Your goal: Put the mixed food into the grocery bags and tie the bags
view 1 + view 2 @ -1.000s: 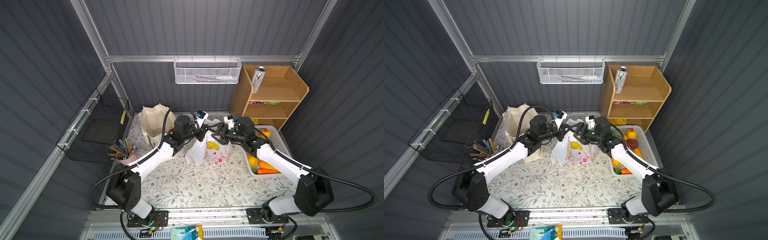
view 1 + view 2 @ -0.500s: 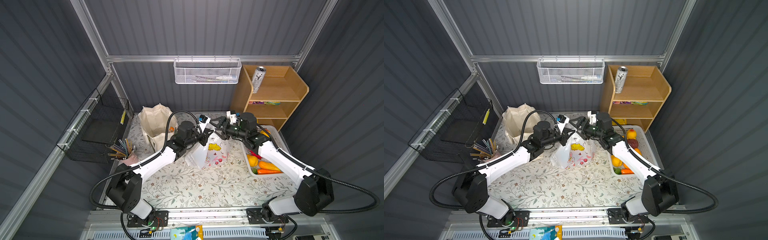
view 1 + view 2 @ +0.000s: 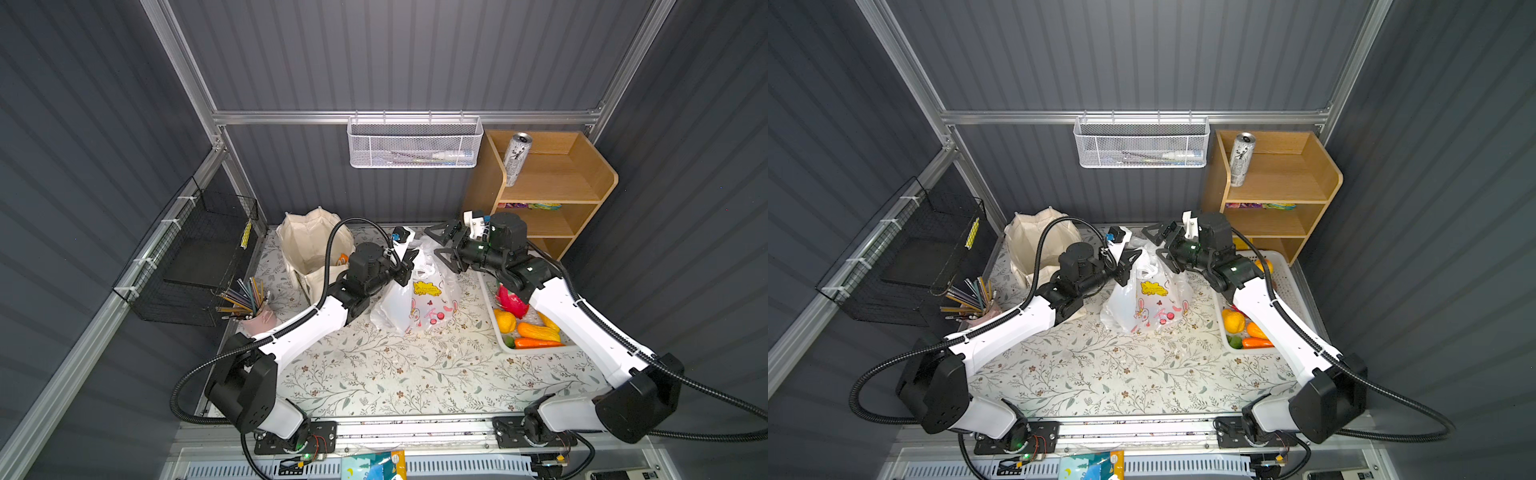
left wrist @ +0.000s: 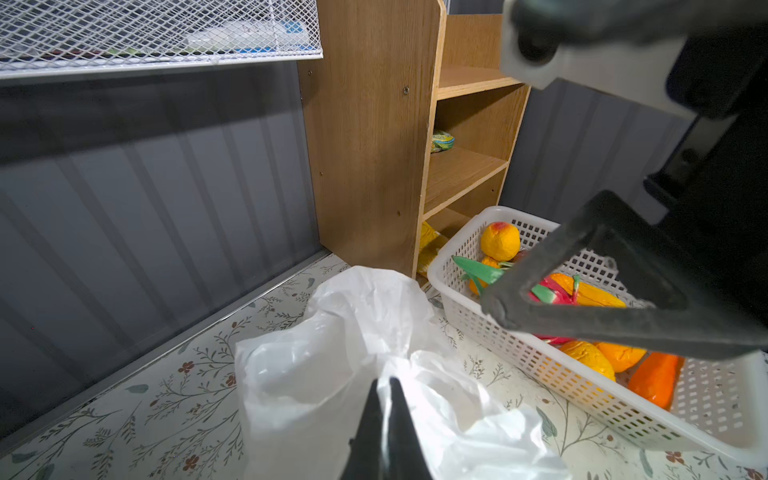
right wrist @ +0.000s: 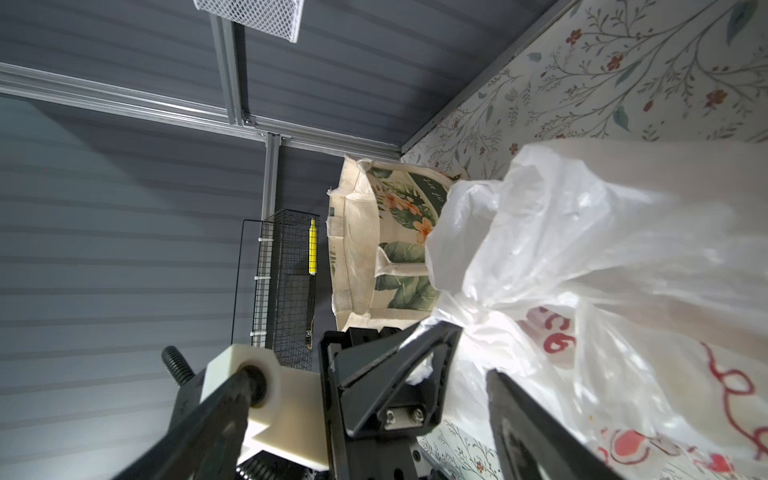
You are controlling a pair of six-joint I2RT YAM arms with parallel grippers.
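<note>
Left pincer [image 3: 409,262] is clenching the bag [image 3: 417,301]; right pincer [image 3: 441,248] is hanging released at its one o'clock. Tying seems underway; next, catching its free end.

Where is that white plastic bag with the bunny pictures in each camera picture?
In a top view: the plastic bag stands mid-table between the arms.
In a top view: bag likewise mid-table.
Left wrist: close up, next to the slotted basket.
Right wrist: close up, in front of the canvas tote.
Shared landmark: the mesh wall basket.
</note>
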